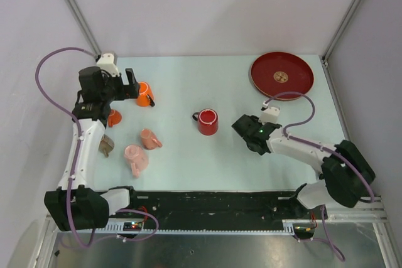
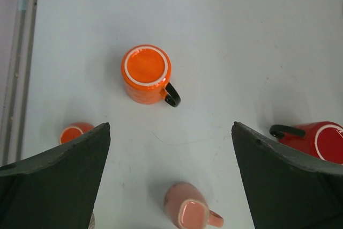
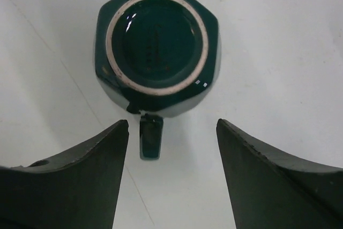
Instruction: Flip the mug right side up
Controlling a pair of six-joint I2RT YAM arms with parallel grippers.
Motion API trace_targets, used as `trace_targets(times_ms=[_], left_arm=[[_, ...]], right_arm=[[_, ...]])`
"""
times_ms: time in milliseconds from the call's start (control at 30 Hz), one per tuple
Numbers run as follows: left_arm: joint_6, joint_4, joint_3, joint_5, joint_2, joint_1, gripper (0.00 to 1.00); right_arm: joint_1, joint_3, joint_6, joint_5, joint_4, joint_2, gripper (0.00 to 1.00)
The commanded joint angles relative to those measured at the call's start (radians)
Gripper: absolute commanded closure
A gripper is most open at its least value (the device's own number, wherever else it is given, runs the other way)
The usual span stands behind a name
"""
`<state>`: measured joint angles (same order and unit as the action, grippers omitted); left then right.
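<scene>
My right wrist camera shows a dark green mug (image 3: 155, 46) standing upside down on the pale surface (image 3: 278, 36), its white-ringed base facing me. My right tool (image 3: 172, 132) straddles the mug's handle (image 3: 150, 138), jaws partway apart, with no finger visibly touching it. From above, the mug is hidden under that tool. My left tool (image 2: 171, 127) hangs spread wide above an upturned orange mug (image 2: 146, 73). One finger cuts off a red mug (image 2: 316, 140), and the frame edge clips a pink mug (image 2: 187, 210).
</scene>
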<state>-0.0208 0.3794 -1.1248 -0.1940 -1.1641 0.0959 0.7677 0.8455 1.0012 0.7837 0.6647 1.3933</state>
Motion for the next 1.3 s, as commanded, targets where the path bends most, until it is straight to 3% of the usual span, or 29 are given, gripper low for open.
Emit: trace_targets(times_ms=[0,167,333,400,500,733,800,867,1000,1100,1200,1267], left_arm=[[-0.057,0.076,-0.048,-0.037,-0.003,-0.013,0.02],[-0.061,0.089,-0.043,-0.070,0.007,-0.027,0.03],[-0.027,0.117,-0.033,-0.123,0.029,-0.046,0.04],[0.005,0.142,-0.030,-0.148,0.039,-0.057,0.04],[0.134,0.208,-0.032,-0.216,0.069,-0.074,0.05],[0.716,0.294,-0.084,-0.271,0.205,-0.102,0.05],[0.839,0.294,-0.147,-0.296,0.177,-0.142,0.11],[0.949,0.292,-0.222,-0.253,0.126,-0.240,0.18],[1.071,0.288,-0.347,-0.259,0.026,-0.464,0.19],[1.166,0.288,-0.449,-0.321,-0.043,-0.539,0.20],[1.370,0.283,-0.518,-0.341,-0.118,-0.549,0.18],[1.340,0.269,-0.683,-0.315,-0.202,-0.513,0.17]], right_arm=[[-0.025,0.001,0.039,0.058,-0.094,0.082,0.30],[-0.072,-0.006,-0.013,0.023,-0.172,0.151,0.48],[-0.117,-0.009,-0.082,-0.030,-0.238,0.159,0.89],[-0.136,-0.008,-0.116,-0.062,-0.250,0.139,0.97],[-0.183,-0.009,-0.178,-0.214,-0.271,0.060,1.00],[-0.373,0.039,-0.245,-0.870,-0.310,-0.232,1.00],[-0.401,0.095,-0.228,-1.008,-0.280,-0.275,1.00],[-0.417,0.149,-0.196,-1.142,-0.276,-0.298,1.00],[-0.443,0.240,-0.086,-1.395,-0.366,-0.307,1.00],[-0.451,0.310,-0.005,-1.522,-0.443,-0.292,1.00],[-0.455,0.385,0.031,-1.573,-0.461,-0.261,1.00],[-0.469,0.447,0.014,-1.584,-0.426,-0.232,1.00]])
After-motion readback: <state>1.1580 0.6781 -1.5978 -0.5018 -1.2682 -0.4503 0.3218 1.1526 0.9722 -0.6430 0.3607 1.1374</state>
